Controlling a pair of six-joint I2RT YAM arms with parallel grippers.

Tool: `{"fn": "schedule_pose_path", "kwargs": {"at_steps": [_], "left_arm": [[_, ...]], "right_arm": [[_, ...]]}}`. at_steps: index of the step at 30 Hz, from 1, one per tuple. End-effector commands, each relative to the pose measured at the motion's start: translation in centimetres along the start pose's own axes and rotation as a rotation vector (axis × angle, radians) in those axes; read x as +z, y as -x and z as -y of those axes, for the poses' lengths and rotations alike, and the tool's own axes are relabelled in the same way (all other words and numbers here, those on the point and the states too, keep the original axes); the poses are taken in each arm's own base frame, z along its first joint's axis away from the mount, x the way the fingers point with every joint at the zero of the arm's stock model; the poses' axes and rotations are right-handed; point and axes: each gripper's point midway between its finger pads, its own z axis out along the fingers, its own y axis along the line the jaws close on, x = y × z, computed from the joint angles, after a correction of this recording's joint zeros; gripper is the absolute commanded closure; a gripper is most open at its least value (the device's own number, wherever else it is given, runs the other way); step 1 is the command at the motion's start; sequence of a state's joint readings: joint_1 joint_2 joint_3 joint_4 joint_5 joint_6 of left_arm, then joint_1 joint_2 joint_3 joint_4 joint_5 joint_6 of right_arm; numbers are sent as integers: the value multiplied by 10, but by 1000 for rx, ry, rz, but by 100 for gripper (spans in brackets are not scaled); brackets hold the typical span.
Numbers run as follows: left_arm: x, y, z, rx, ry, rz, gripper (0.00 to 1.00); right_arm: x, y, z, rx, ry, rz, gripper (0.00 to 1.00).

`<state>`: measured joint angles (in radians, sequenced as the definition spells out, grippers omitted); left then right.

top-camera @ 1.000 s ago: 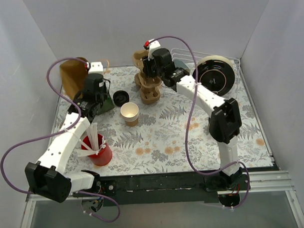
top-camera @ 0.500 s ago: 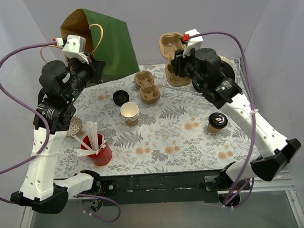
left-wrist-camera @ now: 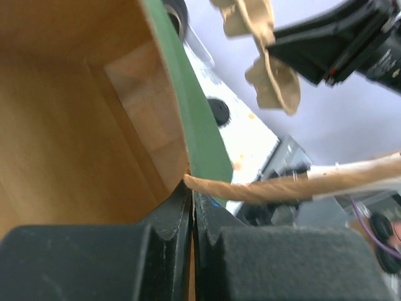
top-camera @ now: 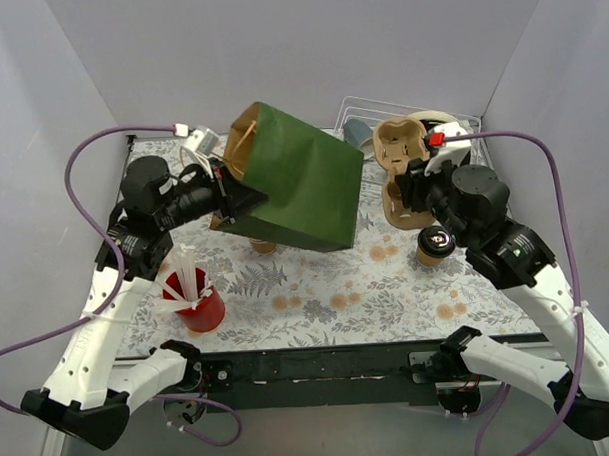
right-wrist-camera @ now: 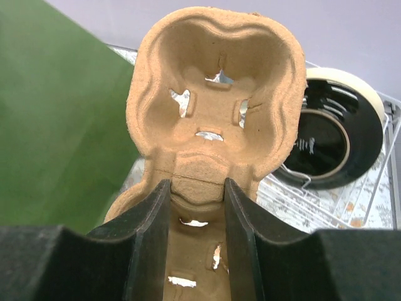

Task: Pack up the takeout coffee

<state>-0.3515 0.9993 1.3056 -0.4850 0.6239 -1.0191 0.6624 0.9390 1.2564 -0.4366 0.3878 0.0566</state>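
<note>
The takeout coffee cup [top-camera: 434, 245] is seen on the table [top-camera: 467, 292], at 5 o'clock from the pulp carrier [right-wrist-camera: 213, 94] clamped by the right gripper [right-wrist-camera: 195, 185], while the green bag [top-camera: 303, 188] at 9 o'clock is pinched by the left gripper [left-wrist-camera: 191, 195]; setup is judged underway, steady carrier placement being called for next.

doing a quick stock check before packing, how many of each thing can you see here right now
green paper bag: 1
pulp cup carrier: 1
kraft cups: 2, one lidded, one half under the bag
red cup of sticks: 1
grey-blue mug: 1
plates: 2
wire rack: 1
total: 9
</note>
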Motion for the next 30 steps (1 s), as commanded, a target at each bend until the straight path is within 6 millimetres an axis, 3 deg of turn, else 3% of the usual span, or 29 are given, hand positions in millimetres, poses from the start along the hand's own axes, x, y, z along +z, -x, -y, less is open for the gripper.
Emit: {"fn": "schedule_pose_path", "kwargs": {"at_steps": [1,2,3,5,7,11,14,21,26,30], "left_arm": [[9,-31,19,-1,-93,-70,100],[18,-43,12,-10,-61,-109,100],[26,-58,21,24,-80,-157,100],[47,-68,3,35,41,-192,100],[57,-77,3,27,89,-233,100],[70,-76,-5,120,187,-198,100],[81,-79,4,232,159,-180,100],[103,-117,14,357,185,-301,100],[115,-157,-4,348,256,-423,98],[121,-164,-17,427,324,-450,98]], "right_arm": [[-21,-20,17,24,-59,-28,69],[-28,-18,21,31,-70,-11,69],[-31,-20,23,34,-75,-11,69],[-39,-21,25,43,-73,-3,69],[-43,-21,27,45,-79,-4,69],[-56,-23,37,47,-111,-7,69],[-65,-23,43,52,-132,4,69],[-74,-23,40,76,-96,16,70],[-79,-21,39,81,-81,23,70],[-74,-26,42,36,-98,27,70]]}}
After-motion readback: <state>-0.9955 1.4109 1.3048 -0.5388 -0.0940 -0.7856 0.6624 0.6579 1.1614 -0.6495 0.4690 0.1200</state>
